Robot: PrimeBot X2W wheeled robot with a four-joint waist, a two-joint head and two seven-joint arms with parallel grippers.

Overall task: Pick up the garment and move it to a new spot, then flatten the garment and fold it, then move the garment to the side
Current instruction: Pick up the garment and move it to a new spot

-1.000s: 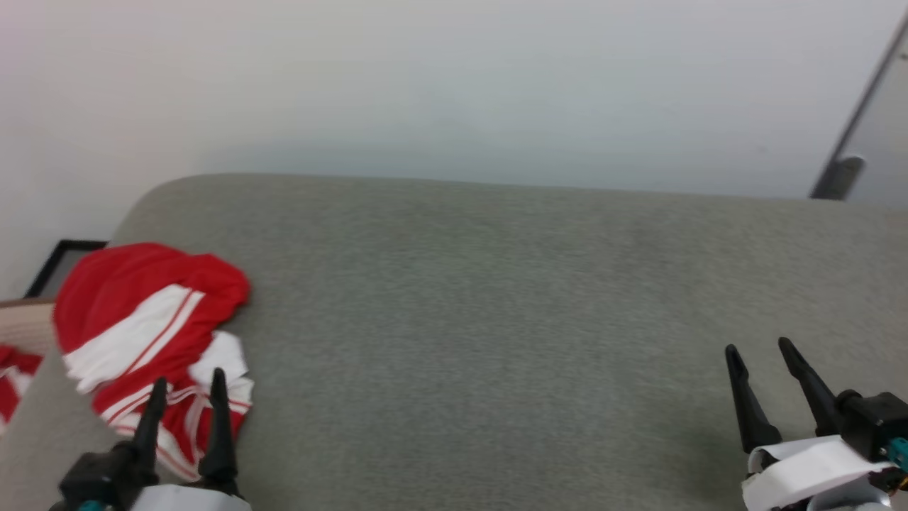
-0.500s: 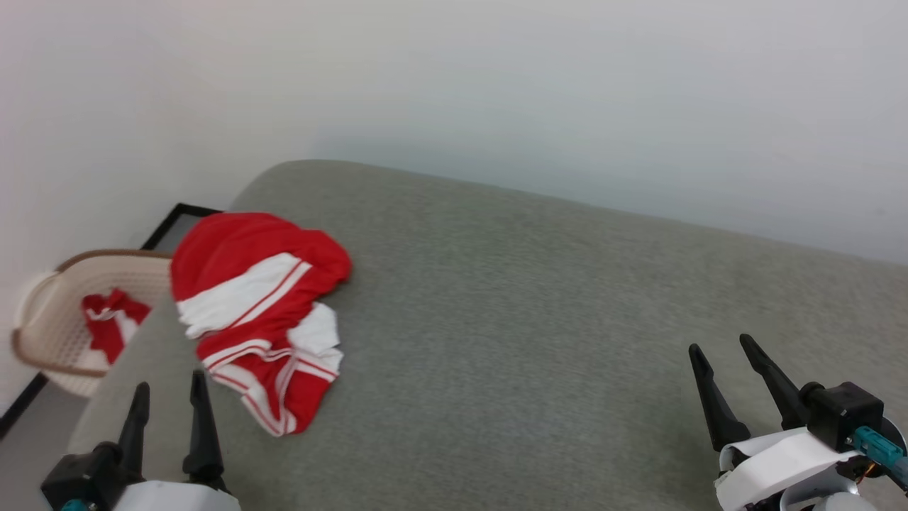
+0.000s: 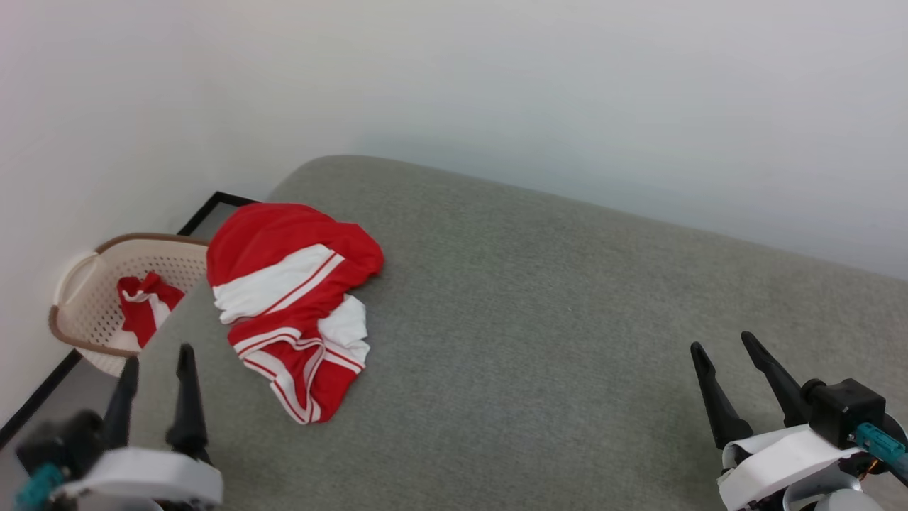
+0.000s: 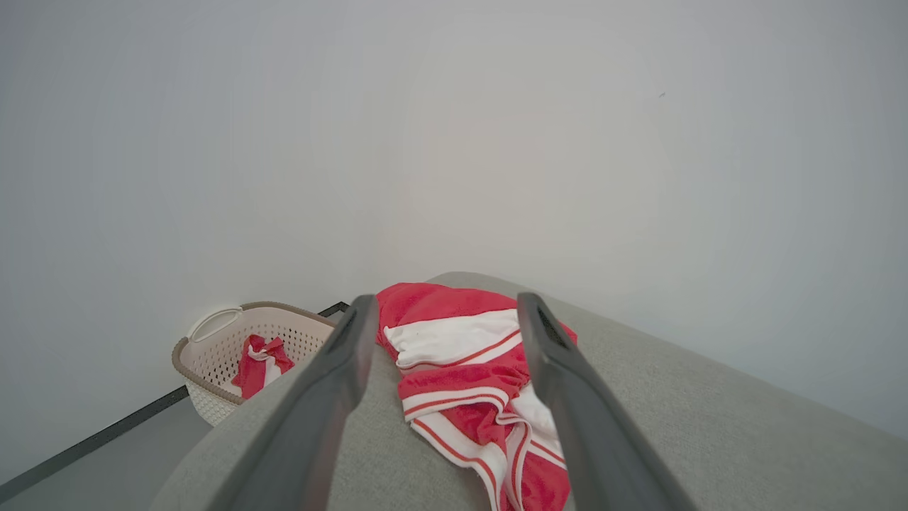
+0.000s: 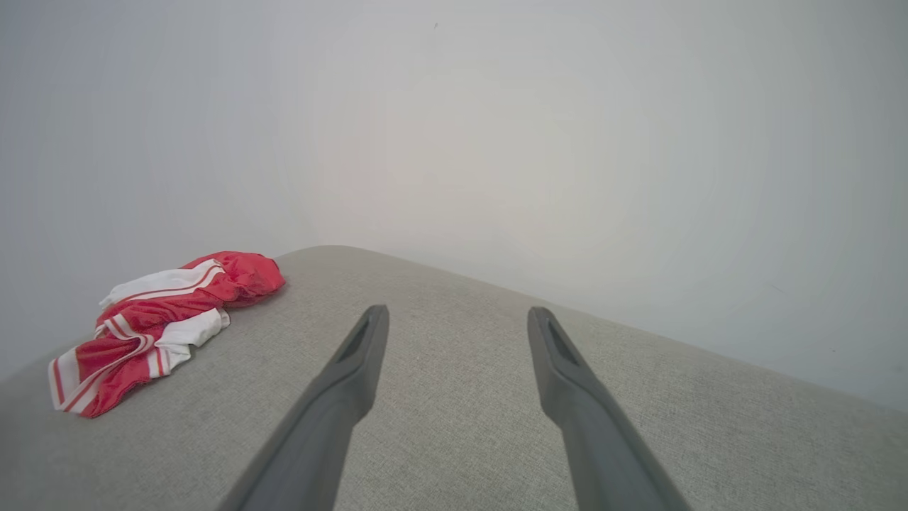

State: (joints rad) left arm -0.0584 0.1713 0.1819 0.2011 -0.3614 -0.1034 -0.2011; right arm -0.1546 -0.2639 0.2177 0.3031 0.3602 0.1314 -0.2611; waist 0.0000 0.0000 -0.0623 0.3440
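At the left gripper [image 3: 159, 355]: spread wide, holding nothing, poised just short of the garment [image 3: 291, 298]. At the right gripper [image 3: 722, 342]: likewise splayed and empty, well apart from it. Crumpled near the left end of the grey cushion [image 3: 532, 319]. Through the left wrist view, framed between the fingers, near a pale basket [image 4: 206, 362] with another red cloth [image 4: 257, 358] inside. Through the right wrist view, far off to the left.

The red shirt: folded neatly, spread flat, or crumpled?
Crumpled. The garment lies bunched in an uneven heap on the grey surface, white bands twisted across red folds.
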